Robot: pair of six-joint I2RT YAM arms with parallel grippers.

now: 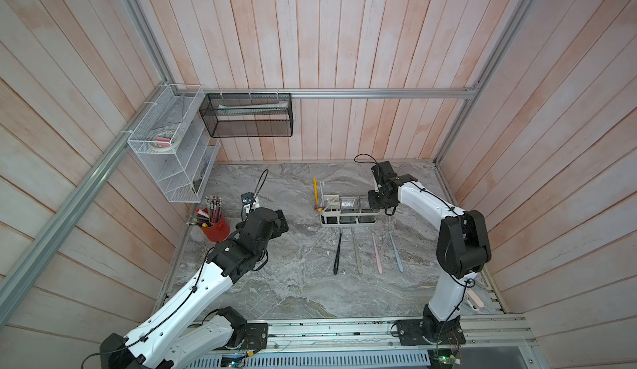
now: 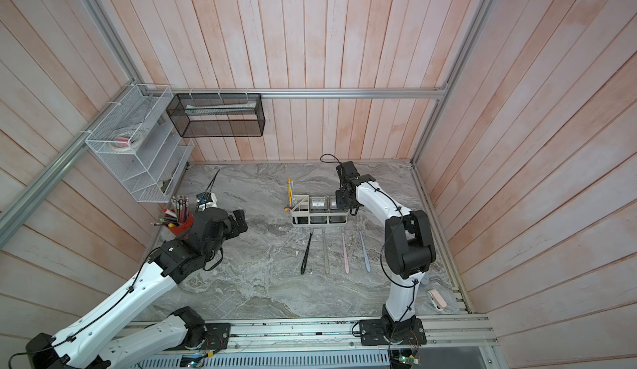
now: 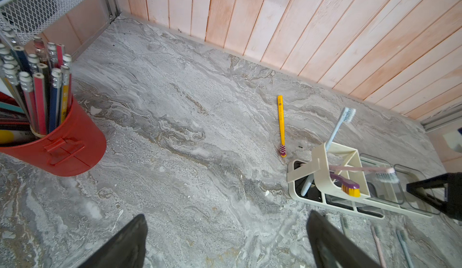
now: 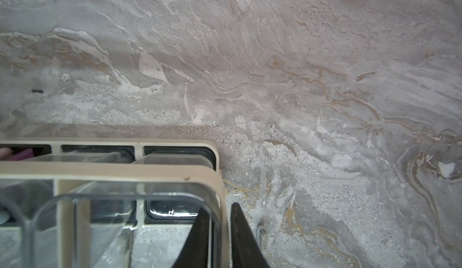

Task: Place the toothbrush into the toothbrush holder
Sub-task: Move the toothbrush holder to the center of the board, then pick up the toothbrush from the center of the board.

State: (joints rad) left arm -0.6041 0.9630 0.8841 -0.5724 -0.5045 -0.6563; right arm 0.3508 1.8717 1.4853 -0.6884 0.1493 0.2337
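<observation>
Right gripper: its two dark fingers fill the near edge of the right wrist view. One is inside the end clear cup, the other outside the cream end wall of the toothbrush holder. The jaws stand narrowly apart astride that wall; whether they press on it cannot be told. In both top views this gripper covers the holder's right end.

Left gripper: fingers wide apart over bare marble table, near the red cup of pencils, well apart from the holder.

The toothbrush holder stands upright, right of table centre. In the left wrist view:
- light-blue toothbrush standing head up in the divided section;
- purple toothbrush, yellow bristles, leaning in the same section;
- pink toothbrush lying across the top, head over the first clear cup, partly barring that opening.

The yellow toothbrush lies flat on the table just behind the holder's left end. In front of the holder, a black brush, grey brush, rose brush and blue brush lie side by side, apart from it. Which brush the task means cannot be told.

A white wire rack and a black mesh basket hang at the far left corner.
</observation>
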